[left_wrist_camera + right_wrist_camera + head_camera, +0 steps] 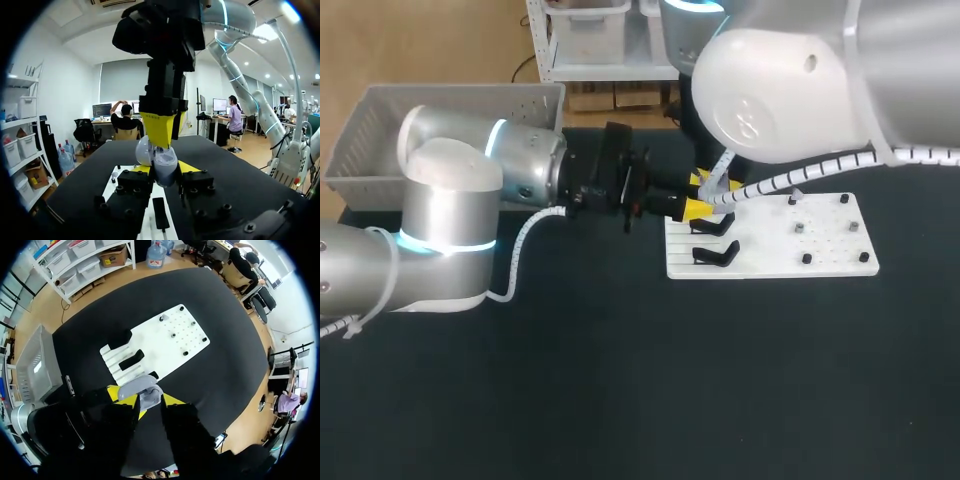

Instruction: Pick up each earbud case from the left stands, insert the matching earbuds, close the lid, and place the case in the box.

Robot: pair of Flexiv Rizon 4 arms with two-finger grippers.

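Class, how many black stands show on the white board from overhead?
2: one stand beside the left fingers, a second stand nearer the board's front edge; more may be hidden.

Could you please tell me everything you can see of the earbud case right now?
The earbud case is small, rounded, pale grey and smooth like plastic. Its lid appears hinged open. It is held off the table by the white board's slotted end, clamped between the left gripper's yellow tips. Any earbuds inside are hidden.
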